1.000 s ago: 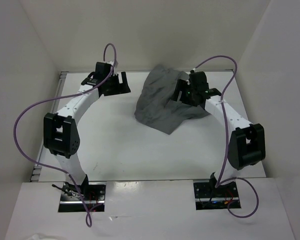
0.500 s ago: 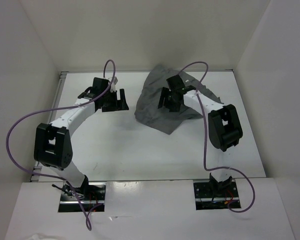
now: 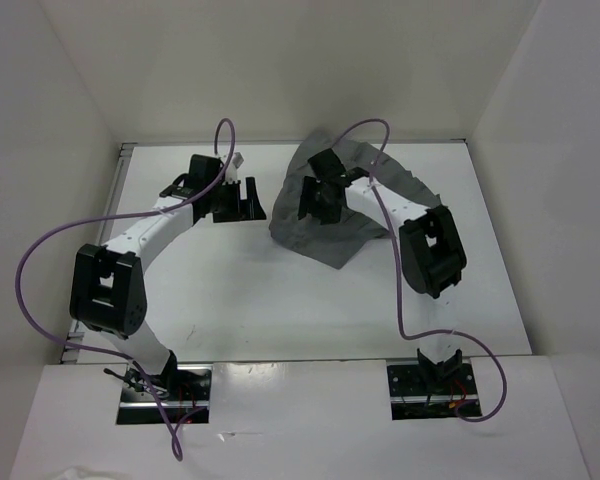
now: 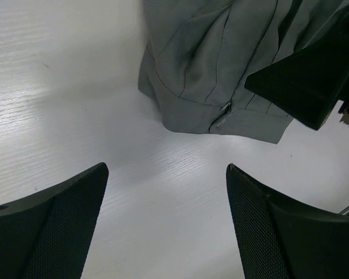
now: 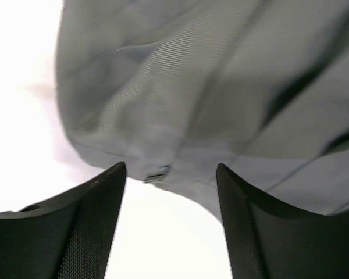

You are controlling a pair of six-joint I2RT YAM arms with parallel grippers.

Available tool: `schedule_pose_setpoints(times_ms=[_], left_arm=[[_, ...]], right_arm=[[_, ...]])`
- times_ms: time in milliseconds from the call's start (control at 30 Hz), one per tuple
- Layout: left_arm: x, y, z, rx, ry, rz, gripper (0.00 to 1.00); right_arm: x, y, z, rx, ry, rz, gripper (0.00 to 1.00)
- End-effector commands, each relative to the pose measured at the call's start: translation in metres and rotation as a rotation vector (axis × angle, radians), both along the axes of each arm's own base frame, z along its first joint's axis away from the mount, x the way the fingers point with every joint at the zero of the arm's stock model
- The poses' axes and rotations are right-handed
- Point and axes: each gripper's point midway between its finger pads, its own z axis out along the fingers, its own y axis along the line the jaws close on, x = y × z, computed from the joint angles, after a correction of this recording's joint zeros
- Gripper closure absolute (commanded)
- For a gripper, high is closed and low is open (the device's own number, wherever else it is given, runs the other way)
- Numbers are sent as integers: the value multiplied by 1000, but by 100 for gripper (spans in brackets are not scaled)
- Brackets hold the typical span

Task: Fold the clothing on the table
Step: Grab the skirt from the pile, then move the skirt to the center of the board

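Note:
The grey clothing (image 3: pixel 332 228) lies crumpled on the white table (image 3: pixel 240 290) at the back centre. My right gripper (image 3: pixel 315 200) hovers over its left part, open, nothing between the fingers. In the right wrist view the clothing (image 5: pixel 192 87) fills the top, and its hem with a small zipper pull (image 5: pixel 157 174) lies just ahead of the right gripper (image 5: pixel 171 168). My left gripper (image 3: pixel 242 200) stands open over bare table just left of the garment. In the left wrist view the clothing (image 4: pixel 221 70) and its zipper (image 4: pixel 222 116) lie beyond the left gripper (image 4: pixel 166 174).
White walls close the table at the back and both sides. The right arm's elbow (image 3: pixel 432 255) is folded over the table right of the garment. Purple cables loop above both arms. The right gripper's black body (image 4: pixel 308 81) shows at the upper right of the left wrist view.
The right arm has swung left across the garment, its elbow folding inward, and its jaws have narrowed slightly. The left gripper has edged toward the front of the table.

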Motion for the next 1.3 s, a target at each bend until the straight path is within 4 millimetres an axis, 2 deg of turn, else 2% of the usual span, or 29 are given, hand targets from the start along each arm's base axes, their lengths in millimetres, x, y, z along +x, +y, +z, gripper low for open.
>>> schedule_pose_setpoints(times_ms=[0, 33, 67, 100, 167, 200, 400, 500, 533, 567, 600, 633, 700, 733, 767, 800, 833, 867, 900, 933, 967, 1067, 1133, 1167, 1200, 1267], left_arm=[[5, -4, 16, -15, -54, -20, 11], [3, -4, 14, -13, -46, -20, 11], [3, -4, 14, -13, -46, -20, 11], [3, -4, 14, -13, -46, -20, 11], [-1, -3, 9, -8, -26, -20, 11], [-4, -2, 8, -8, -25, -20, 11], [-5, 0, 4, 2, -17, -12, 11], [-7, 1, 4, 2, -17, -12, 11], [-7, 1, 4, 2, -17, -12, 11], [-8, 3, 0, 11, -10, -5, 11], [-10, 3, 3, 11, -10, -5, 11], [-10, 3, 3, 11, -10, -5, 11], [-9, 5, 2, 19, -12, 3, 11], [-9, 6, 2, 25, -14, 9, 11], [-9, 6, 2, 25, -14, 9, 11], [-9, 6, 2, 25, -14, 9, 11], [-8, 7, 1, 26, -10, 23, 11], [-8, 7, 6, 23, -20, 23, 11], [-8, 7, 6, 23, -21, 23, 11], [-8, 7, 6, 18, -16, 29, 11], [-8, 7, 6, 18, -16, 29, 11], [-8, 8, 10, 21, -28, 36, 11], [-8, 8, 10, 16, -24, 42, 11], [-8, 8, 10, 16, -24, 42, 11], [-8, 8, 10, 16, -24, 42, 11], [-11, 7, 7, 12, -13, 35, 11]], right_arm=[[-10, 8, -9, -83, 44, -24, 34], [-7, 8, -6, -89, 42, -40, 36], [-11, 8, -16, -127, 64, -48, 39], [-18, 10, -17, -148, 93, -57, 42], [-25, 9, -29, -191, 125, -58, 44], [-29, 14, -30, -192, 133, -58, 45], [-38, 13, -47, -258, 186, -72, 50], [-39, 14, -52, -254, 201, -78, 63], [-40, 14, -56, -260, 210, -77, 94], [-40, 14, -53, -260, 210, -77, 100], [-37, 11, -50, -277, 199, -86, 100], [-38, 11, -41, -292, 179, -85, 100], [-22, 19, 3, -281, 67, -86, 100], [-19, 19, 35, -311, -12, -69, 100], [1, 28, 82, -263, -122, -81, 100], [7, 33, 112, -248, -189, -70, 100], [9, 33, 129, -252, -210, -47, 100], [22, 42, 199, -165, -366, -30, 100], [26, 44, 222, -136, -424, -24, 100], [26, 55, 261, -20, -509, -14, 100], [28, 51, 281, 20, -548, 3, 100], [16, 41, 326, 82, -627, -13, 100], [9, 30, 328, 47, -626, -57, 100], [5, 18, 337, 32, -643, -87, 100], [-1, 18, 331, 7, -625, -81, 100], [-2, 10, 299, -74, -544, -111, 100]])
